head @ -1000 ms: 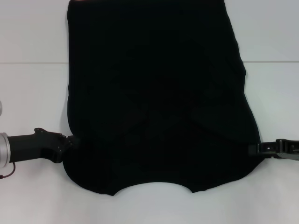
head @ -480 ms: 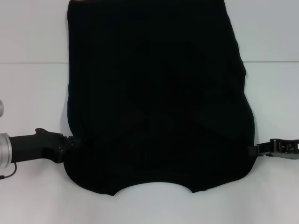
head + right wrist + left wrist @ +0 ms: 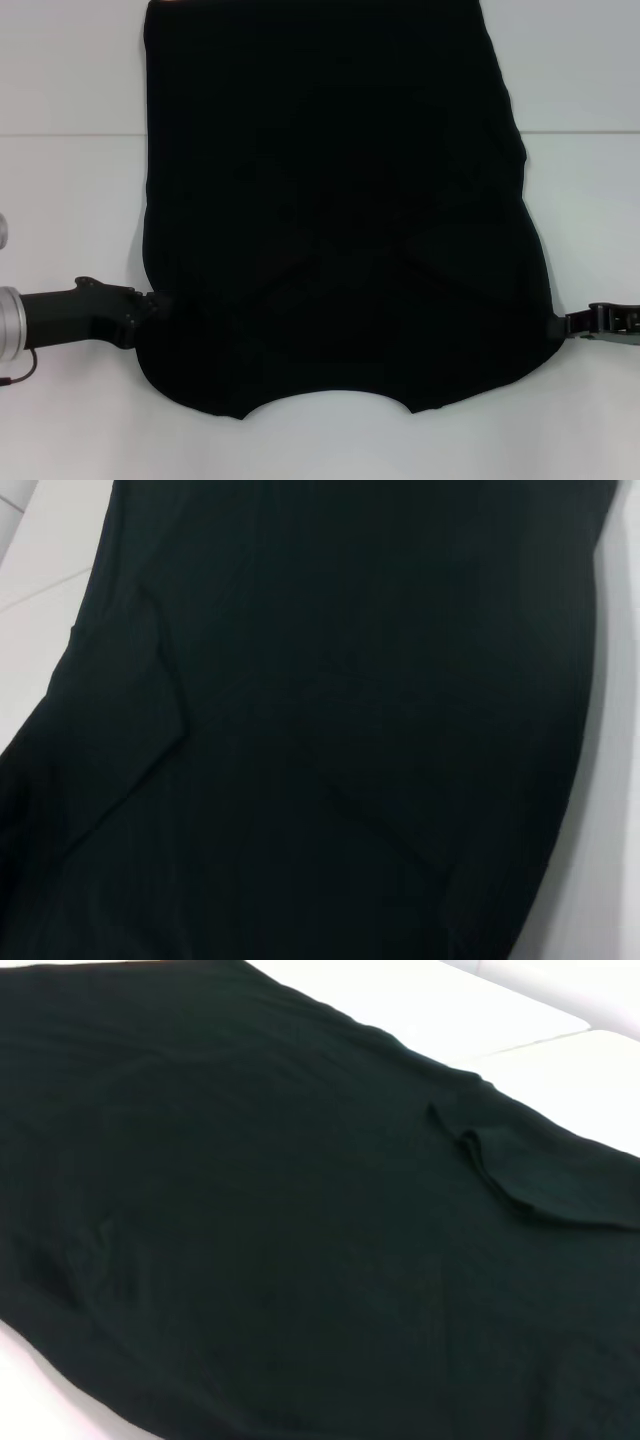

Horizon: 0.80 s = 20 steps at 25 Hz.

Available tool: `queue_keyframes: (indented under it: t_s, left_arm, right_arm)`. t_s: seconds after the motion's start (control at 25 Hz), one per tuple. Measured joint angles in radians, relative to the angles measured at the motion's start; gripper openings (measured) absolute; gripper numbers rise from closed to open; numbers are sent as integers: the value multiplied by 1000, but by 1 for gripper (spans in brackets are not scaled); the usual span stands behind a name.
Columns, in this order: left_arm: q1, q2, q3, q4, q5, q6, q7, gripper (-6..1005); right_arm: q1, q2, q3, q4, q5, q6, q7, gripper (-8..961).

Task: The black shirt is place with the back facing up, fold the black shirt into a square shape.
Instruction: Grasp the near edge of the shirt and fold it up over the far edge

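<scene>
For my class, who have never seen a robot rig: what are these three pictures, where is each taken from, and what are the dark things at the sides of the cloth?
The machine is a two-armed robot. The wide picture comes from a camera on its head, looking down at a white table. On it lies a black shirt, spread flat with its neckline nearest the robot. The dark things are the arms' ends: the left gripper meets the shirt's left edge and the right gripper its right edge. Whether either has hold of the cloth cannot be told. The other two pictures come from cameras on each wrist; they show the shirt close up, with table beyond.
</scene>
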Motion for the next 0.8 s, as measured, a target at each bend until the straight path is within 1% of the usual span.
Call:
queue_keyframes:
  t_s: [0.2,0.28,0.52,0.6,0.8]
  left_arm:
    - [-2,7,6,2,6,18,-104,46]
    - [0,10,6,7,8,35,-141,46]
    - [14,12,-1,10,22,52,-219,47]
    - [19,12,-3,13,26,75,-230,47]
    - [32,9,-8,22,29,172,-256,47]
  right_arm:
    - [-9,-4,33,0,3,-45,-51,50]
    - [-18,-10,51,-2,4,-65,-74,50]
    - [-52,-40,150,5,5,-188,-207,50]
    - [-69,-45,170,2,5,-210,-222,50]
    - [-118,-55,182,-3,2,-279,-300,51]
